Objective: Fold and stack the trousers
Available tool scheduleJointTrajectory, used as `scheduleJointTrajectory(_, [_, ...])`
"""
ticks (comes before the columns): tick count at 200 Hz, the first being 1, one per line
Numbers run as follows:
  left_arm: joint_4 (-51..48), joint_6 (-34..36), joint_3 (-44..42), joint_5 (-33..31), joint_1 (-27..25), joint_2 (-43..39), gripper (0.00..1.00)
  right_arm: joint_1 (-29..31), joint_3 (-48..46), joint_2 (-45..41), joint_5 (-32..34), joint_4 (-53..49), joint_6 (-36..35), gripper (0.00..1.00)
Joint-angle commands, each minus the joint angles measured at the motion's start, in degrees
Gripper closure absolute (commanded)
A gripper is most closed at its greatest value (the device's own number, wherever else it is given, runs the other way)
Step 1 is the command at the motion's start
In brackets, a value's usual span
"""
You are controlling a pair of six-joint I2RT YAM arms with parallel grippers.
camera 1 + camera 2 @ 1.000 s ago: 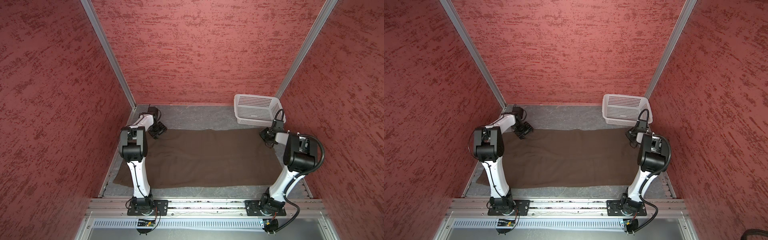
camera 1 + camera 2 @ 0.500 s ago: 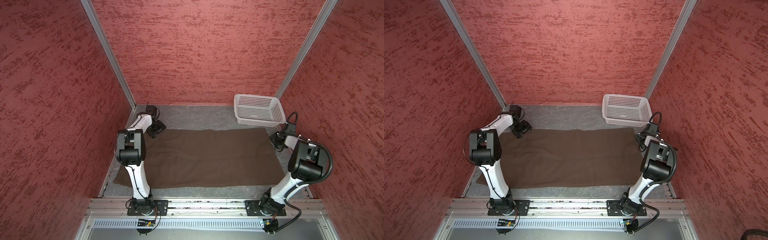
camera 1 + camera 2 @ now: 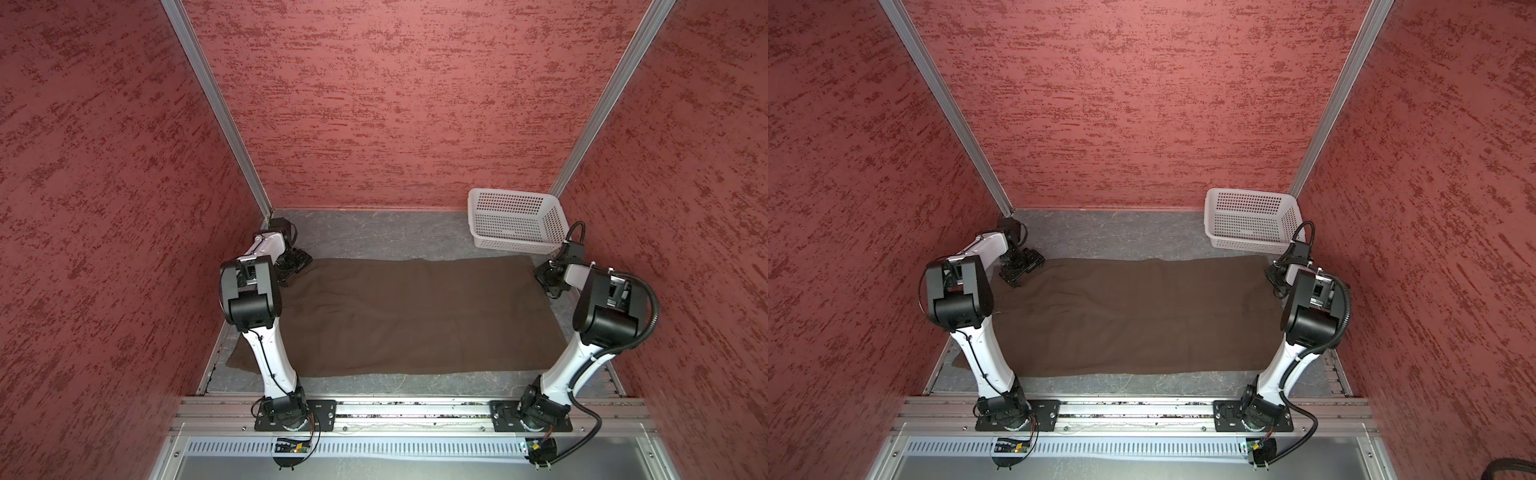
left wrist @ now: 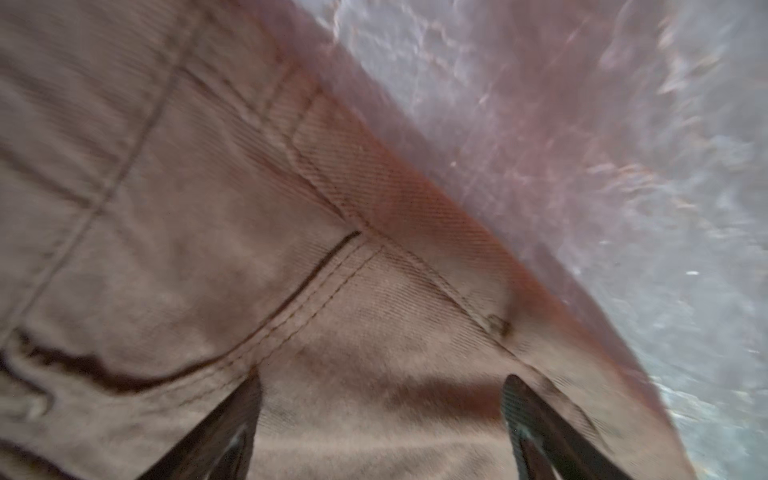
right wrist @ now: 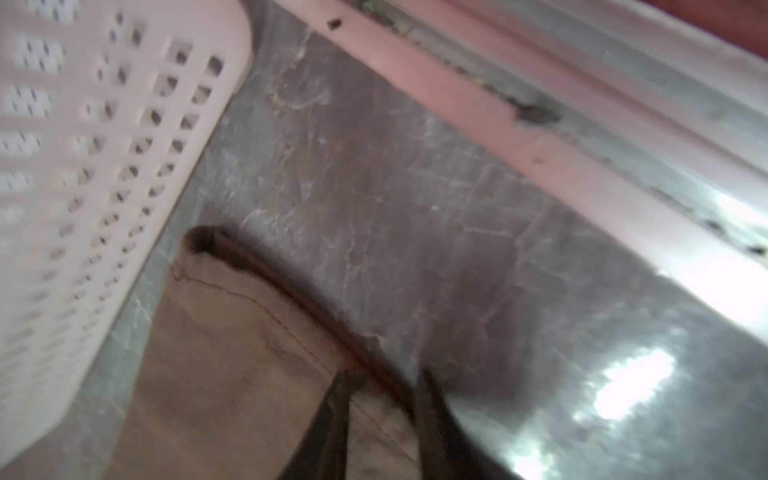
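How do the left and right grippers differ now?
The left gripper is wide open over the trousers by a pocket; the right gripper is nearly shut, closing on a hem corner. The left is far from the white basket; the right is beside it. Both sit at the trousers' far corners.

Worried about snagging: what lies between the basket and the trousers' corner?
Between basket and trousers: only a narrow bare strip of table, shown in the right wrist view.

Basket blocks far-right corner; table behind trousers free.
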Motion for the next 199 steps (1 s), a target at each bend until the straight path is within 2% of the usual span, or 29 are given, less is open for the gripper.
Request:
scheduleJointTrajectory(1, [-1.25,1.18,2.13,-0.8,0.68,2.31,0.16,0.99,-0.13,1.11,1.55,-3.62,-1.11,0.99])
scheduleJointTrajectory(42, [-3.16,1.3,5.11,-0.68,1.65,5.25,0.2,0.99,0.1,-0.95,2.6,-3.95,-0.79,1.0])
scheduleJointTrajectory(54, [-3.79,1.46,6.3,-1.0,1.67,6.0,0.27,0.99,-0.05,-2.4,3.13,-3.99,-0.45,1.0])
scheduleJointTrajectory(72, [-4.18,1.64,7.47,-0.83,1.7,7.08,0.44,1.0,0.67,-4.36,3.92,-4.53,-0.23,1.0])
scheduleJointTrajectory(83, [-4.71,1.91,8.26,-0.43,1.74,7.86,0.6,0.99,1.53,-5.26,4.31,-5.26,-0.24,1.0])
scheduleJointTrajectory(104, [-4.86,1.91,9.22,-0.21,1.75,8.81,0.82,0.99,2.55,-6.82,4.81,-6.03,-0.02,1.0])
scheduleJointTrajectory(138, [-4.71,1.78,9.98,-0.08,1.73,9.26,1.0,0.99,1.11,-10.04,5.1,-5.56,1.09,1.0])
scheduleJointTrajectory(199, [-4.5,1.43,10.53,-1.45,2.17,5.42,1.0,0.99,1.19,-11.56,4.93,-8.34,-0.7,1.0])
